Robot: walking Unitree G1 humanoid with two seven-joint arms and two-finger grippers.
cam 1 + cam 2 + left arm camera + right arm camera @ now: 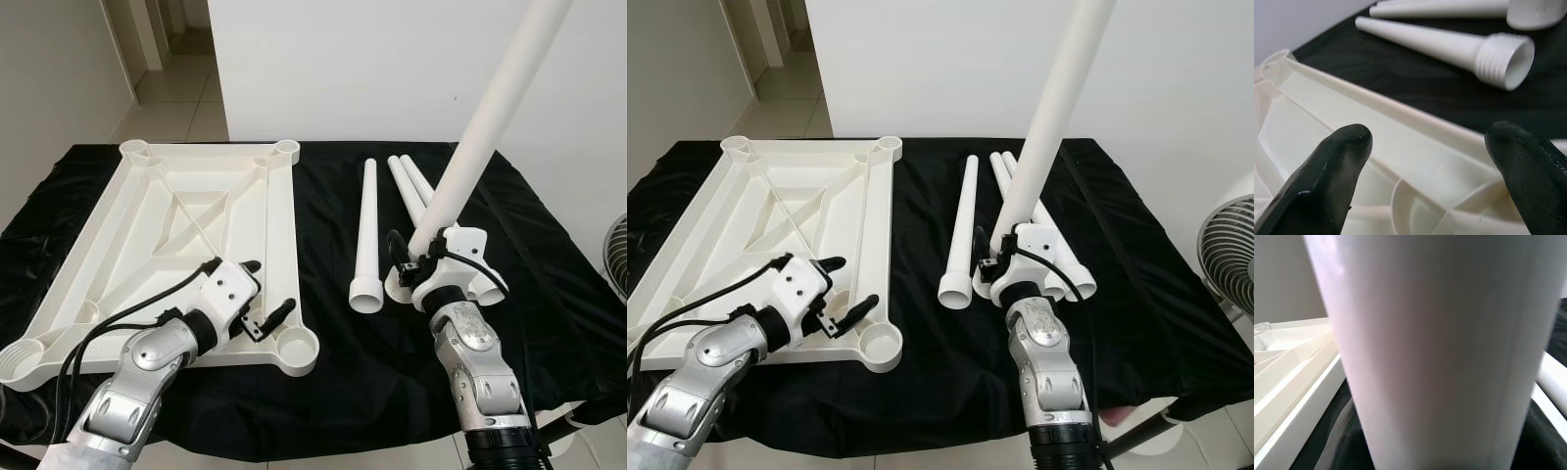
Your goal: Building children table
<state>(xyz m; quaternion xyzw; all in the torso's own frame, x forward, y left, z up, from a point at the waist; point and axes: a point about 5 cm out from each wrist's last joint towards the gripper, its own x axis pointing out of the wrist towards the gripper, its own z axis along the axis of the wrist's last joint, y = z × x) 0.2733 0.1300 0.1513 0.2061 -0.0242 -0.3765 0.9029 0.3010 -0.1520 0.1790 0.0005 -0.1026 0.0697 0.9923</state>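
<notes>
A white plastic tabletop (186, 235) is laid upside down on the left part of a worktop (323, 411) that is draped in black cloth, its ribbed underside and round corner sockets turned upward. The near right socket (291, 350) is seen at the front corner. The left hand (265, 297) is held over the tabletop's right rail just behind that socket, with its two black fingers (1327, 176) spread apart and nothing between them.

To the right of the tabletop, a loose white leg (367, 240) is laid on the cloth with its threaded open end toward the robot, and two more legs (411, 186) are laid beside it, farther right. A fourth leg (480, 127) is gripped near its lower end by the right hand (416, 259), whose fingers are closed around it; the leg is raised off the cloth and tilted up and to the right. A fan (1225, 255) is seen at the right edge, beyond the worktop.
</notes>
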